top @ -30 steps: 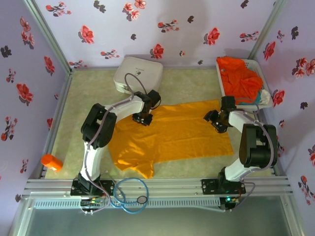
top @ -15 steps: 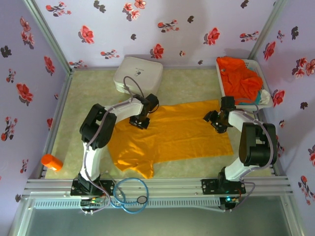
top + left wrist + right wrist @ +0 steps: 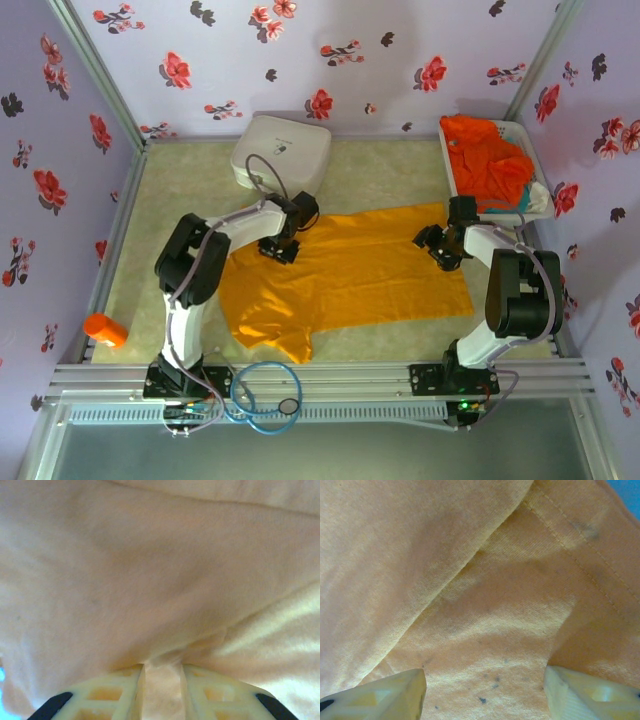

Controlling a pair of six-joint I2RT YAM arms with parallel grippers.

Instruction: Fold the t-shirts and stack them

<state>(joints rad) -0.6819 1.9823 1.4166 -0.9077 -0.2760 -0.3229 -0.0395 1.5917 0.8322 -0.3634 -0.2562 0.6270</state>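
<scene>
- Top view: the yellow shirt (image 3: 350, 270) lies spread on the table (image 3: 380, 165), roughly flat, with one sleeve poking out toward the near edge. The red shirt (image 3: 488, 160) sits bunched in the basket (image 3: 447, 155) at the far right, so that one's not started.
- Same view: your left gripper (image 3: 281, 250) is down on the far-left edge of the yellow shirt, and your right gripper (image 3: 436, 250) is down near its far-right corner. To me this reads as setting up the first fold, with both hands along the far edge.
- Left wrist: the fingers (image 3: 120, 690) are drawn close together with a small gap and cloth lying loose between them. So that side has no pinch on the yellow shirt.
- Right wrist: the fingers (image 3: 385, 695) stand wide apart over flat cloth, a hem seam running past toward the upper right. Nothing is gathered between them, so that hand is released and isn't holding anything.
- Next move, I'd say: clamp your right side down on the edge near that seam first. You want both layers in the bite, not just the top one.
- Then clamp your left side too, lift both hands together and carry the far edge toward you. If only the left pulls, the cloth will likely skew and bunch.
</scene>
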